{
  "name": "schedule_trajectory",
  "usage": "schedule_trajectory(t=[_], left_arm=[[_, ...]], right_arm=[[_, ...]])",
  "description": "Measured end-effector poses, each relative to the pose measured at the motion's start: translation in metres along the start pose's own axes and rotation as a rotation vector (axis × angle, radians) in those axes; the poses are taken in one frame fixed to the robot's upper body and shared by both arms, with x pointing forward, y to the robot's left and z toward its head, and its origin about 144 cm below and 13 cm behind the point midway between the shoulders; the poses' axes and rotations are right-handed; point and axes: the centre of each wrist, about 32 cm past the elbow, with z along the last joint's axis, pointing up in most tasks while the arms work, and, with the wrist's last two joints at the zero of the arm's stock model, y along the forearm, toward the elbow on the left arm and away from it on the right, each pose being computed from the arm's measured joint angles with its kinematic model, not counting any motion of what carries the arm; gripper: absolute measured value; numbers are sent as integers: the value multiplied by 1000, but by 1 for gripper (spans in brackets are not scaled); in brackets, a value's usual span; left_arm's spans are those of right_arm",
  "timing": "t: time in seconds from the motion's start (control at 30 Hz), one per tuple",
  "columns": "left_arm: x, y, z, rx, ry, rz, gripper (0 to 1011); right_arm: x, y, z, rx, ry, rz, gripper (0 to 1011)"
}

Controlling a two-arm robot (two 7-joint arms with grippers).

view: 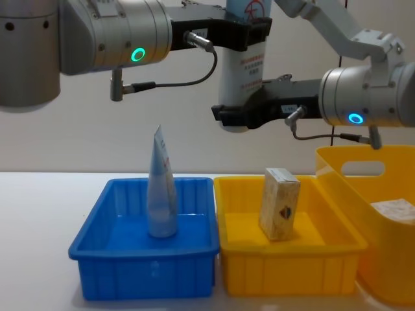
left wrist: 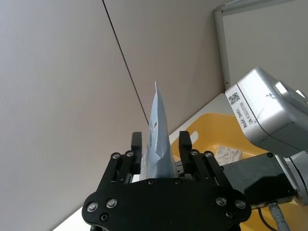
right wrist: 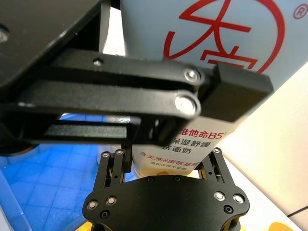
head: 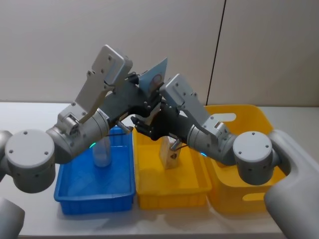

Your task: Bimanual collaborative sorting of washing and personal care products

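**Right-gripper hold on a raised tube above the trays**

At upper centre of the chest view, the left gripper opens around a squeeze tube near its crimped end while the right gripper clamps its cap end, apparently a handover. Below, another tube stands in the blue tray and a carton in the yellow tray, suggesting sorting by type.

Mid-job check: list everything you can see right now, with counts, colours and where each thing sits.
Tubes: 2, pale blue-white; one held in the air by the right gripper, one standing cap-down in the blue tray.
Carton: 1, beige, standing in the yellow tray.
Blue tray: 1, on the table, left.
Yellow tray: 1, middle.
Basket: 1, yellow, right, something pale inside.
Table: 1, white.
Left gripper: fingers opening around the held tube's upper part.
Right gripper: at its lower part.
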Motion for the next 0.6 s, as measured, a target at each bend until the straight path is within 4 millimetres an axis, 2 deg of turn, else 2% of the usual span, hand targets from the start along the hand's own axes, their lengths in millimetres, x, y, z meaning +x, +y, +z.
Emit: schedule_trajectory(t=[0.03,0.13,0.17,0.6], left_arm=[[0,0,0,0,0,0,473],[0,0,0,0,0,0,531],[0,0,0,0,0,0,591],[0,0,0,1,0,0,962]], right_arm=[[0,0,0,0,0,0,629],[0,0,0,0,0,-1,629],[1,0,0,0,0,-5,627],[15,-13,0,2,18,-115,627]])
